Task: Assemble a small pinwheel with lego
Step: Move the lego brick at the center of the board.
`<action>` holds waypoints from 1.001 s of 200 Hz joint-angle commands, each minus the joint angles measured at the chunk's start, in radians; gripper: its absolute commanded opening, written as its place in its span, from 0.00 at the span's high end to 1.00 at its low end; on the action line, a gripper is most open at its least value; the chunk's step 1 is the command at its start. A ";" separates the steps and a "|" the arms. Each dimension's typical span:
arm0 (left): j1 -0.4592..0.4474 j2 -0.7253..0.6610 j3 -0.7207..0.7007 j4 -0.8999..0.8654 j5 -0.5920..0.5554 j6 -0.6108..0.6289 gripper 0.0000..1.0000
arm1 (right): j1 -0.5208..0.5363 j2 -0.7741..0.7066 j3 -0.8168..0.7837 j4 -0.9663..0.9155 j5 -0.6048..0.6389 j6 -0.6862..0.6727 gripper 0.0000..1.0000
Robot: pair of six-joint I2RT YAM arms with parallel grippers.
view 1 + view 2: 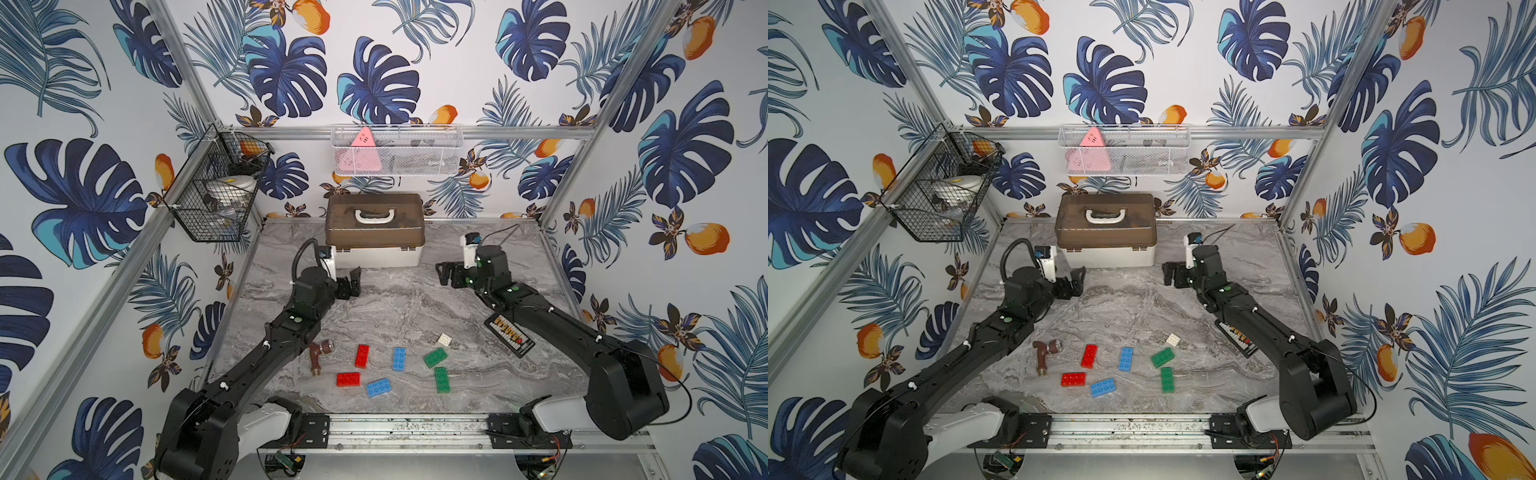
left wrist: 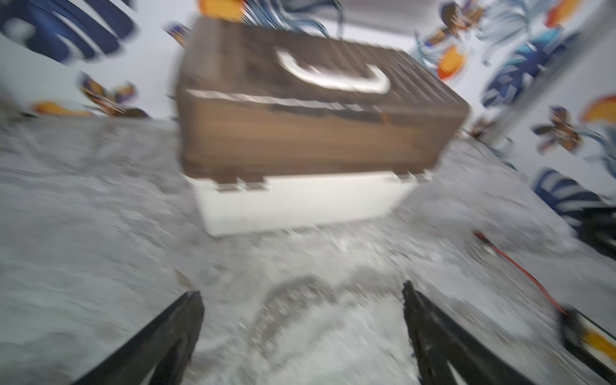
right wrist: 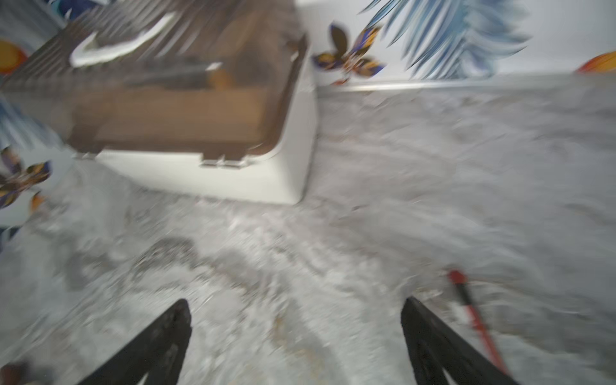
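Observation:
The lego lies as loose bricks near the table's front, none joined: two red (image 1: 362, 356) (image 1: 348, 379), two blue (image 1: 399, 359) (image 1: 378, 387), two green (image 1: 435, 358) (image 1: 442, 380) and a small white one (image 1: 445, 340). The pinwheel is out of view. My left gripper (image 1: 353, 282) (image 2: 303, 293) is open and empty over bare marble in front of the box. My right gripper (image 1: 444, 274) (image 3: 296, 306) is open and empty too, on the box's other side. Both are far behind the bricks. The wrist views are blurred.
A brown-lidded white box (image 1: 374, 232) stands at the back centre between the grippers. A brown pipe fitting (image 1: 318, 353) lies left of the bricks. A black button board (image 1: 509, 334) lies partly under the right arm. Wire baskets (image 1: 395, 149) hang on the walls.

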 commanded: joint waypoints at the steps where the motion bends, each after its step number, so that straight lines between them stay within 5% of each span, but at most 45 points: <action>1: -0.122 0.000 0.053 -0.255 0.048 -0.092 0.01 | 0.120 0.045 0.056 -0.394 -0.093 0.183 0.02; 56: -0.140 0.092 0.145 -0.580 0.129 -0.358 0.01 | 0.310 0.197 0.048 -0.430 -0.238 0.440 0.12; 101: -0.115 0.146 0.194 -0.719 0.144 -0.333 0.01 | 0.454 0.258 0.040 -0.425 -0.203 0.556 0.18; 137: 0.013 0.067 0.111 -0.690 0.269 -0.343 0.01 | 0.501 0.331 0.054 -0.426 -0.154 0.564 0.27; 176: 0.080 0.011 0.052 -0.697 0.338 -0.325 0.01 | 0.508 0.431 0.172 -0.507 -0.087 0.476 0.48; 200: 0.087 0.016 0.052 -0.712 0.351 -0.314 0.01 | 0.506 0.440 0.210 -0.564 -0.007 0.404 0.70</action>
